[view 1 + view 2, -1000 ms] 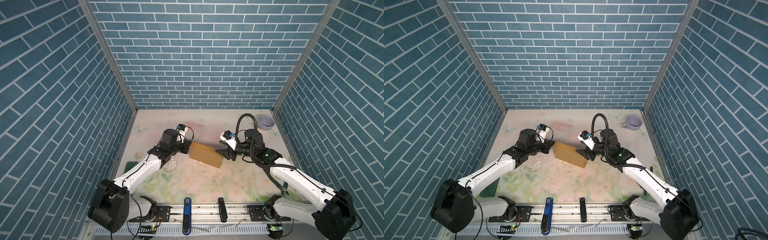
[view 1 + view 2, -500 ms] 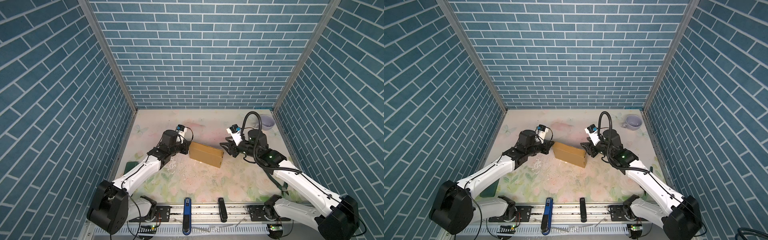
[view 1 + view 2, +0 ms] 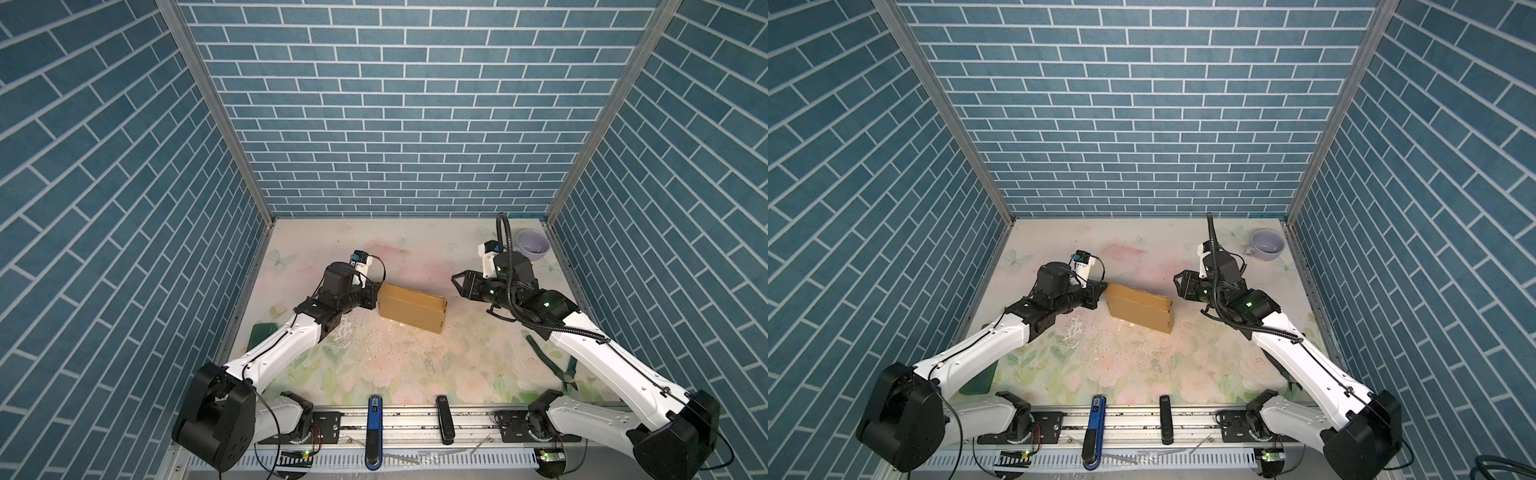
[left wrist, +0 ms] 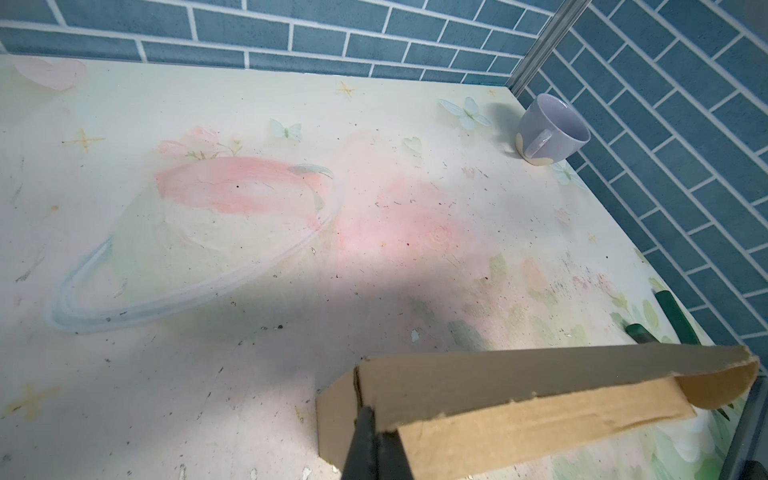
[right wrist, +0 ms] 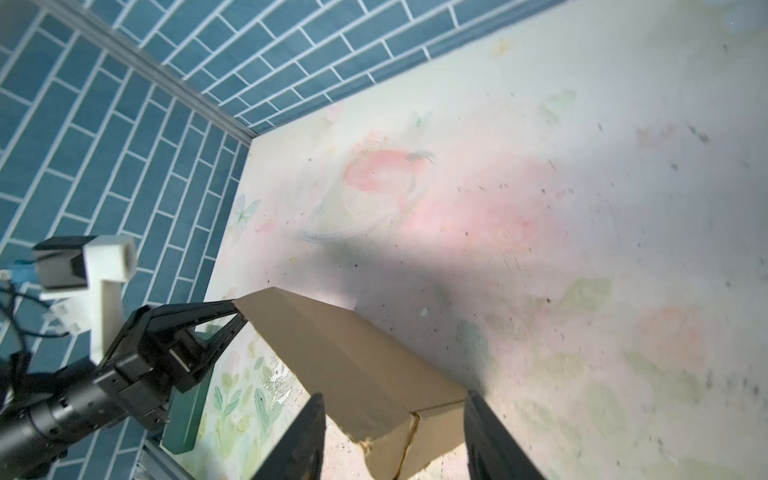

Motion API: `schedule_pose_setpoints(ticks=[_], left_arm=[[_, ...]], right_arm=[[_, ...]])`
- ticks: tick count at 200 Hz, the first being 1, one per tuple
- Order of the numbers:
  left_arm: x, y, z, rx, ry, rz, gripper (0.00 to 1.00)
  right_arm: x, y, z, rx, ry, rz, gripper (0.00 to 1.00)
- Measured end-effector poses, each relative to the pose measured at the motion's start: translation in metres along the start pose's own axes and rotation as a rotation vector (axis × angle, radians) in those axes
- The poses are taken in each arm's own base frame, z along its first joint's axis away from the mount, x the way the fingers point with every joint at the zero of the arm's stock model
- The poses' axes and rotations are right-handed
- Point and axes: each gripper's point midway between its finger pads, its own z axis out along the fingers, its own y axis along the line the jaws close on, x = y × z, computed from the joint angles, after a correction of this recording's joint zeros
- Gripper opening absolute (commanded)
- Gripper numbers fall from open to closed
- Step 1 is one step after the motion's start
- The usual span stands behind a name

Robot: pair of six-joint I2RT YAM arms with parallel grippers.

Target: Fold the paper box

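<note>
One paper box (image 3: 411,309); left fingers (image 4: 365,440) pinch its edge, right fingers (image 5: 299,444) spread, empty; one mug (image 3: 532,245)

Both top views look steeply down on the whole table (image 3: 415,249) from high over its near edge, while each wrist camera sits low and close, the left facing the mug (image 4: 548,133) corner, the right the opposite far corner, and all four share the box (image 5: 353,361).

Bright, even overhead light in both top views; brick walls splay wide toward the frame edges. Worktop (image 3: 374,365) pale and evenly lit. Both wrist views: broad soft grey shadow across the worktop. Paper box (image 4: 540,415) close to lens, slightly soft. Right wrist view: specks streaked, right pincer (image 5: 395,397) fingers dark and blurred.
</note>
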Motion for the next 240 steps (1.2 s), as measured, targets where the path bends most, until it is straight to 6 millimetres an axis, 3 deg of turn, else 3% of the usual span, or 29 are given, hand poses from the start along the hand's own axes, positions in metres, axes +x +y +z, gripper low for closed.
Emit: schedule_pose_setpoints(ticks=[35,92,178,240], left_arm=[[0.002,0.002,-0.001,-0.01,-0.015,-0.007,0.02],[0.003,-0.001,-0.003,-0.022,-0.03,0.0,0.02],[0.006,-0.007,-0.003,-0.049,-0.042,0.029,0.01],[0.007,-0.008,-0.003,-0.066,-0.046,0.043,0.02]], right_arm=[[0.018,-0.016,0.005,0.072,0.074,0.156,0.59],[0.018,-0.003,0.007,0.011,0.082,0.327,0.6],[0.032,0.005,0.025,-0.036,0.171,0.429,0.59],[0.064,-0.013,0.038,-0.009,0.258,0.462,0.54]])
